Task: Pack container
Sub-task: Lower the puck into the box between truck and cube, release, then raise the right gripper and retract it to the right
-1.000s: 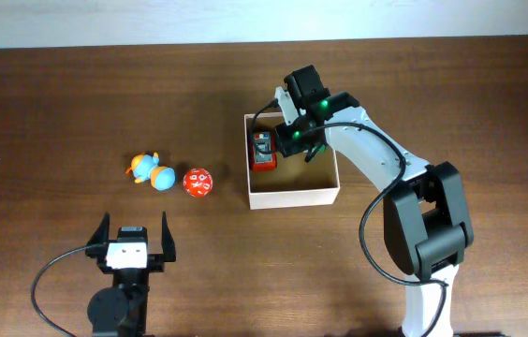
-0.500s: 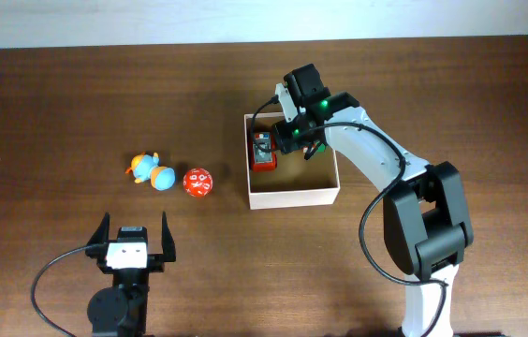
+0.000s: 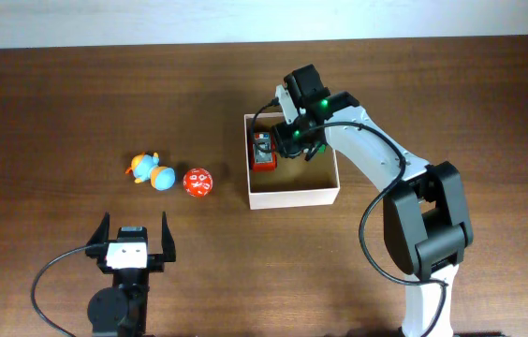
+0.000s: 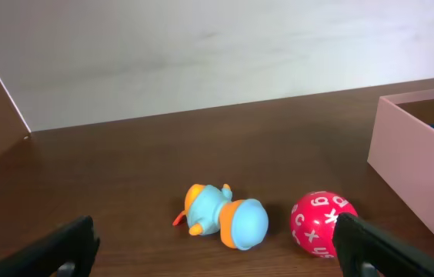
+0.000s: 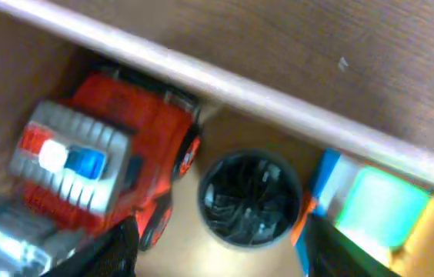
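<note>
My right tool (image 3: 296, 142) hangs half-open and empty inside the container (image 3: 292, 197), with the red truck (image 3: 262, 152) beside it. The ball (image 3: 198, 182) and duck (image 3: 150, 171) lie on the bench ahead of my wide-open, empty left tool (image 3: 135, 230), the nearer arm.

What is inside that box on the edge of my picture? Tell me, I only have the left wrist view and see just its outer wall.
Observer: A red toy truck lies in the container, against the wall that you see.
Operator: Report the right arm.
Observer: The right gripper hangs over the container beside the truck, jaws apart.
Operator: List anything else in there.
Observer: The right wrist view shows a black round thing below the fingers, with a blurred blue and green block next to it.
</note>
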### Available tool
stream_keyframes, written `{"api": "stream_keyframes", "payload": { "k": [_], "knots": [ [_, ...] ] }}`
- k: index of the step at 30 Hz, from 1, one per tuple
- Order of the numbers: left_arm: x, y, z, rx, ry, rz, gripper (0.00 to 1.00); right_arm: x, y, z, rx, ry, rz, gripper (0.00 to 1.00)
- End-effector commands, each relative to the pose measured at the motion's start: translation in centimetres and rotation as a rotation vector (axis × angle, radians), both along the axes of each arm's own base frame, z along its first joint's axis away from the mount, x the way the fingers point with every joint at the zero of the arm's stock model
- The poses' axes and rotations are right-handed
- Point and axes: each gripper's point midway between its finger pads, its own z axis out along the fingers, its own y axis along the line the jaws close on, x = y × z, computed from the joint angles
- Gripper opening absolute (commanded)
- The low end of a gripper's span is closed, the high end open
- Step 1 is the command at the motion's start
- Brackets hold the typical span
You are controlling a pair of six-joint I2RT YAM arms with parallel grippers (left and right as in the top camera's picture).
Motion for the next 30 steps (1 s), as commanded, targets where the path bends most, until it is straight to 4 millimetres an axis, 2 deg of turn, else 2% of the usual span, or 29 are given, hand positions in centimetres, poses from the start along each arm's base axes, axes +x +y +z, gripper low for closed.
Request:
{"api": "stream_keyframes", "payload": {
  "k": [1, 4, 5, 7, 9, 10, 11, 13, 14, 15, 18, 19, 22, 30],
  "knots": [
    [0.0, -0.3, -0.1, 0.012, 0.0, -0.016, 0.99, 0.3, 1.4, 4.5, 0.068, -0.043, 0.026, 0.63],
    [0.0, -0.3, -0.1, 0.012, 0.0, -0.016, 0.99, -0.2, 1.6, 8.8, 0.08, -0.069, 0.034, 0.64],
    [0.0, -0.3, -0.1, 0.012, 0.0, -0.016, 0.99, -0.5, 1.5, 11.1, 0.087, -0.089, 0.036, 0.66],
    [0.0, -0.3, -0.1, 0.012, 0.0, -0.016, 0.99, -0.7, 1.0, 14.2, 0.088, -0.124, 0.007, 0.68],
    [0.0, -0.3, -0.1, 0.012, 0.0, -0.016, 0.99, -0.6, -1.1, 17.6, 0.063, -0.18, -0.105, 0.71],
    [0.0, -0.3, -0.1, 0.012, 0.0, -0.016, 0.99, -0.5, -2.1, 18.6, 0.049, -0.198, -0.161, 0.72],
    [0.0, -0.3, -0.1, 0.012, 0.0, -0.016, 0.99, -0.4, -5.2, 20.6, 0.007, -0.237, -0.335, 0.73],
    [0.0, -0.3, -0.1, 0.012, 0.0, -0.016, 0.99, -0.6, -8.7, 22.1, -0.033, -0.268, -0.509, 0.77],
    [0.0, -0.3, -0.1, 0.012, 0.0, -0.016, 0.99, -0.8, -10.3, 22.6, -0.049, -0.277, -0.579, 0.79],
    [0.0, -0.3, -0.1, 0.012, 0.0, -0.016, 0.99, -1.2, -13.0, 23.0, -0.075, -0.281, -0.686, 0.82],
    [0.0, -0.3, -0.1, 0.012, 0.0, -0.016, 0.99, -2.0, -17.1, 22.8, -0.122, -0.255, -0.832, 0.87],
    [0.0, -0.3, -0.1, 0.012, 0.0, -0.016, 0.99, -2.3, -18.5, 22.5, -0.135, -0.237, -0.869, 0.98],
    [0.0, -0.3, -0.1, 0.012, 0.0, -0.016, 0.99, -3.0, -22.5, 21.4, -0.163, -0.175, -0.988, 0.99],
    [0.0, -0.3, -0.1, 0.012, 0.0, -0.016, 0.99, -5.0, -30.7, 20.8, -0.143, -0.111, -1.308, 0.99]
  ]
}}
